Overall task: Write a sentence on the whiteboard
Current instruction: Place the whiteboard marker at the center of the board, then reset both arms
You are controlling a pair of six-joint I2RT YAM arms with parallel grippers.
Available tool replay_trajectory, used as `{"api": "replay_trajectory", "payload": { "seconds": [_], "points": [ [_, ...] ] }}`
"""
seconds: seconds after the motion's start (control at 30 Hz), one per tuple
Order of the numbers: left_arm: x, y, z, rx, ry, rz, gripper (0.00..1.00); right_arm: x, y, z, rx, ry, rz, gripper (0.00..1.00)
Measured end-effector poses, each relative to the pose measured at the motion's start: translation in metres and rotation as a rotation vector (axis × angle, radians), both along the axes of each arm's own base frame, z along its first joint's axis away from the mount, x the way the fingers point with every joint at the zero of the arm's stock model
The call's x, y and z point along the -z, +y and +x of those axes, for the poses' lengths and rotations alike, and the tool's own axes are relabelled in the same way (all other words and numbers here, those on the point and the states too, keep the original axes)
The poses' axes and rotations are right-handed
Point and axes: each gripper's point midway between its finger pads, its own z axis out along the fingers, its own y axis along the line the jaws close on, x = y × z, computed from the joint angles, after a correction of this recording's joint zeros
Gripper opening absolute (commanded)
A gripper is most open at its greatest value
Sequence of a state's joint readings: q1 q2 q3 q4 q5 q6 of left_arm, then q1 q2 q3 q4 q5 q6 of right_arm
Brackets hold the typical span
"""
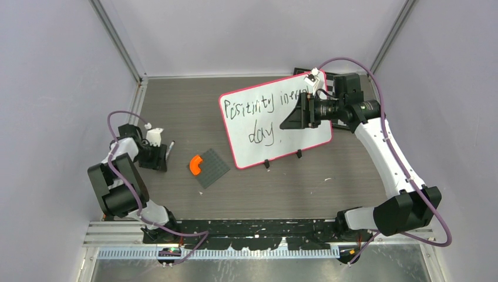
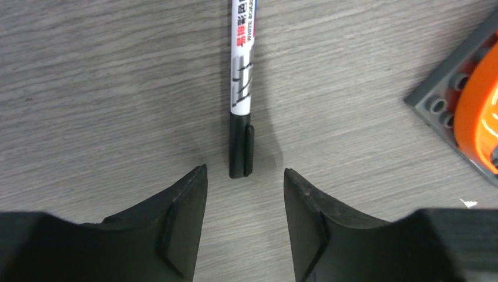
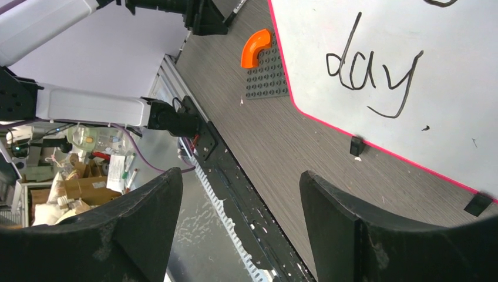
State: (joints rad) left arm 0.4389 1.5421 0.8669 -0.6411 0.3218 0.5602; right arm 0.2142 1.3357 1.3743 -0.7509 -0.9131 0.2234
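Top external: whiteboard [image 1: 305,138] on the table's [image 1: 176,106] far half, sentence [image 1: 267,106] legible. Left wrist: marker [image 2: 242,88] lies flat, its end between the parted, empty left gripper [image 2: 245,170]. Right wrist: right gripper [image 3: 241,173] spread wide, empty, "day" beyond.

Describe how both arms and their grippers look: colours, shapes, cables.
The left arm and right arm are white link shells joined by black joint housings. A purple cable loops loosely along each. The left gripper and right gripper have matte black, wedge-shaped fingers tapering to blunt tips. No markings show.
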Motion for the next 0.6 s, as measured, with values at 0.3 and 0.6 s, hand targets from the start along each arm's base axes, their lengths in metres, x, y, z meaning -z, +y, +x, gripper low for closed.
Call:
{"api": "replay_trajectory", "payload": {
  "seconds": [0.3,0.6],
  "points": [
    [-0.072,-0.007,0.020,-0.001,-0.113,-0.018,1.00,0.000,-0.022,0.006,0.065,-0.006,-0.062,0.84],
    [-0.177,-0.037,0.073,0.041,-0.292,-0.067,1.00,-0.030,-0.107,0.038,0.288,-0.107,-0.138,0.85]
  ]
}}
